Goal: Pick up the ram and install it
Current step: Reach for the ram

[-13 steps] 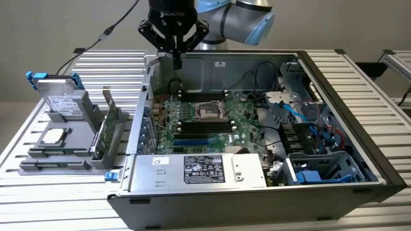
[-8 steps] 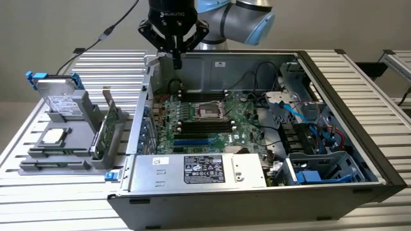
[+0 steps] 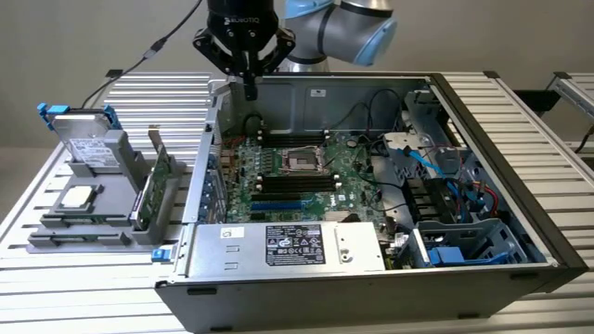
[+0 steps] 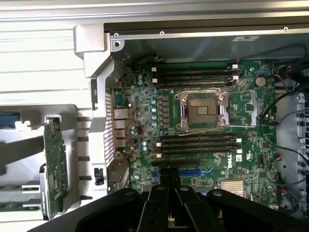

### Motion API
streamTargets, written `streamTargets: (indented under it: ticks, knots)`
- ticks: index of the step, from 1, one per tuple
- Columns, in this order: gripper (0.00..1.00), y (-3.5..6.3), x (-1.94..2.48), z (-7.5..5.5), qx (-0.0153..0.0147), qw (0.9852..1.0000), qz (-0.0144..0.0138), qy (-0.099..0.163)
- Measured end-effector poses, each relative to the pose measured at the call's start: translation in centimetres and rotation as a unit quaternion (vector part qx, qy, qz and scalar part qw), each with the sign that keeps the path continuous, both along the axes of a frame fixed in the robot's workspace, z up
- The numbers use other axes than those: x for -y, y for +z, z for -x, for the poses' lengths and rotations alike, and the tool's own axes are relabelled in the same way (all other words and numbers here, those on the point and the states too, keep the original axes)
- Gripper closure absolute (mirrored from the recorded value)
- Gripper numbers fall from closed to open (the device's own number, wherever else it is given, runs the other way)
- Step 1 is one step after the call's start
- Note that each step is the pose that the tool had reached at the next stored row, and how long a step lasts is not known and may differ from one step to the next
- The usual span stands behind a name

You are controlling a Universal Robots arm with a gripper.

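The gripper hangs over the left part of the motherboard in the open case, clear of the walls. Its fingers are pinched together on nothing, and the motherboard lies unobstructed below. The ram looks to be the thin greenish strip in the grey holder, left of the case, past the upright green card; I can't be sure.

The pincer, its two black fingers pressed together, hangs over a green motherboard inside an open computer case. A square processor socket sits between two banks of black memory slots. Outside the case, a green card stands in a grey holder on the slatted counter.
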State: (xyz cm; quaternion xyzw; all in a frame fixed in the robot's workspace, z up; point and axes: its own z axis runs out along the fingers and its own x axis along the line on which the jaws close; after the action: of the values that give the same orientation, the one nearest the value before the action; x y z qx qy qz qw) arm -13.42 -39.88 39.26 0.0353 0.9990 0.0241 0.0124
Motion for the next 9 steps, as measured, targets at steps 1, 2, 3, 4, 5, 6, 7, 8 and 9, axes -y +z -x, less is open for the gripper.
streamTargets:
  ticks: [1,2,3,4,5,6,7,8,9]
  knots:
    - [0.9,-0.01,0.0,0.5,0.0,1.0,-0.0001,0.0]
    - [0.9,-0.01,0.0,0.9,-0.0001,1.0,0.0,0.0]
    - [0.9,-0.02,0.0,1.3,-0.0003,1.0,-0.0001,0.001]
    - [0.9,-0.04,0.0,1.8,-0.0006,1.0,0.0,0.001]
    - [0.9,-0.05,0.0,2.3,-0.0009,1.0,0.0,0.001]
    - [0.9,-0.07,0.0,2.7,-0.0012,1.0,0.0,0.001]
    - [0.9,-0.08,0.0,3.2,-0.002,1.0,0.0,0.001]
    - [0.9,-0.08,0.0,3.6,-0.0036,1.0,0.0,0.001]
    - [0.9,-0.08,0.0,3.8,-0.007,1.0,0.0,0.001]
